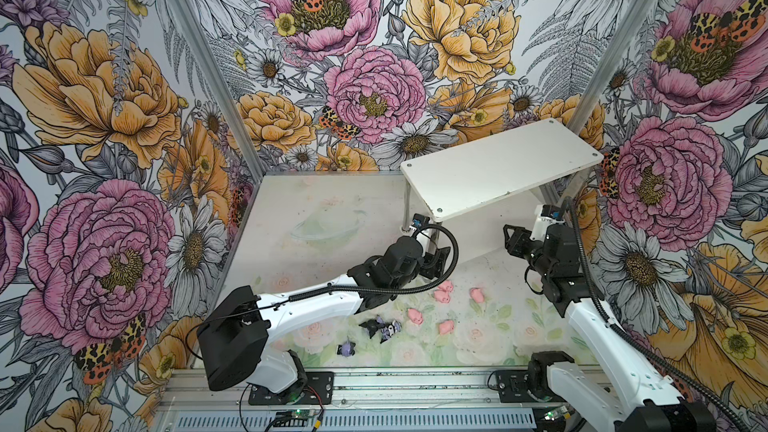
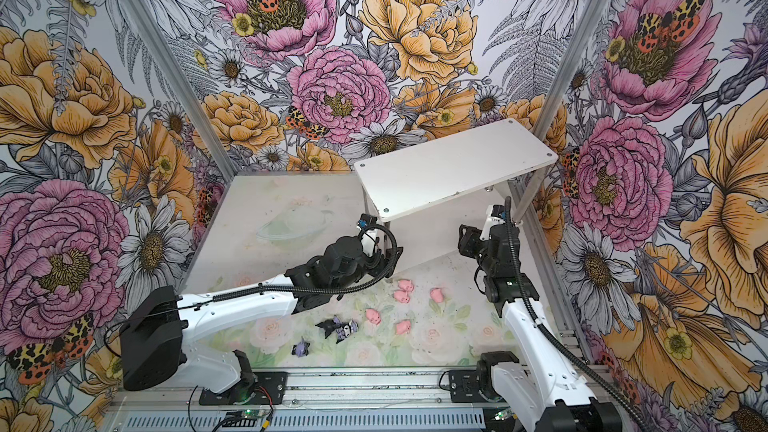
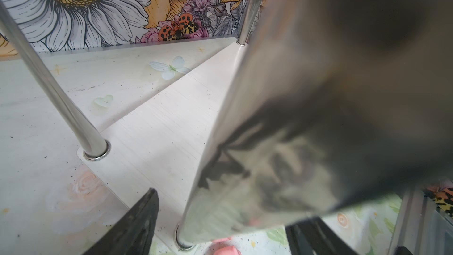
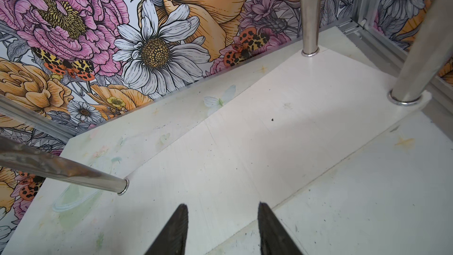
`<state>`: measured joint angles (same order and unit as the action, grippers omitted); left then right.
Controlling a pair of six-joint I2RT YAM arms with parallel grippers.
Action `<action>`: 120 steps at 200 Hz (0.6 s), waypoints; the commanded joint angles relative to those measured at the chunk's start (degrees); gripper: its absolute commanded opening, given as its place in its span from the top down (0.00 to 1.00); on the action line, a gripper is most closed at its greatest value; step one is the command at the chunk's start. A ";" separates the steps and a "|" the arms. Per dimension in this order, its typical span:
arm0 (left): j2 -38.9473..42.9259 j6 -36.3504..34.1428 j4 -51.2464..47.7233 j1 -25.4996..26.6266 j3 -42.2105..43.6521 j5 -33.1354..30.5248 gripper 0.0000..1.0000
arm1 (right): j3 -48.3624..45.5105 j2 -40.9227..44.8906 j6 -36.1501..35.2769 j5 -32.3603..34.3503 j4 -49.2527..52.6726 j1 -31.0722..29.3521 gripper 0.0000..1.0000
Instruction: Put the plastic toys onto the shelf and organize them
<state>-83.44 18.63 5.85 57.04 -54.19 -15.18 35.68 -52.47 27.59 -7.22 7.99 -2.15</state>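
Plastic toys (image 1: 415, 316) all lie on the table (image 1: 316, 218) just in front of the shelf (image 1: 498, 168): five pink pigs (image 1: 476, 293) and three black-and-lavender figures (image 1: 390, 329). I record the left fingers (image 3: 142, 222) spread apart either side of a shelf post (image 3: 215, 168), gripping nothing; the right fingers (image 4: 176, 229) stand apart and empty at the lower tier (image 4: 269, 131)'s front edge.

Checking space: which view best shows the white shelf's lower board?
Right wrist view: the white shelf's lower board lies unobstructed between shiny metal posts. Left wrist view: half hidden by a blurred post. Both top views: only a strip.
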 commanded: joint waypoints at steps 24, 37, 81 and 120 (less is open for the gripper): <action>-0.10 -0.94 3.95 -5.76 -2.03 -1.49 0.54 | -0.44 1.89 -0.39 0.28 -0.01 0.46 0.52; -0.40 -0.28 2.95 -7.94 -2.64 -2.05 0.79 | -0.12 2.25 -0.99 0.13 0.25 0.57 0.52; -0.42 -1.14 1.32 -16.01 -3.74 -2.19 0.94 | 1.59 3.64 -3.65 -3.52 2.39 0.52 0.51; 2.47 -0.95 0.60 -26.17 -1.95 -3.14 0.99 | 1.26 5.77 -4.20 1.08 5.33 0.57 0.51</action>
<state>-85.12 16.10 7.53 38.65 -56.21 -12.40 35.70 -48.80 24.77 -8.95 11.11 -1.78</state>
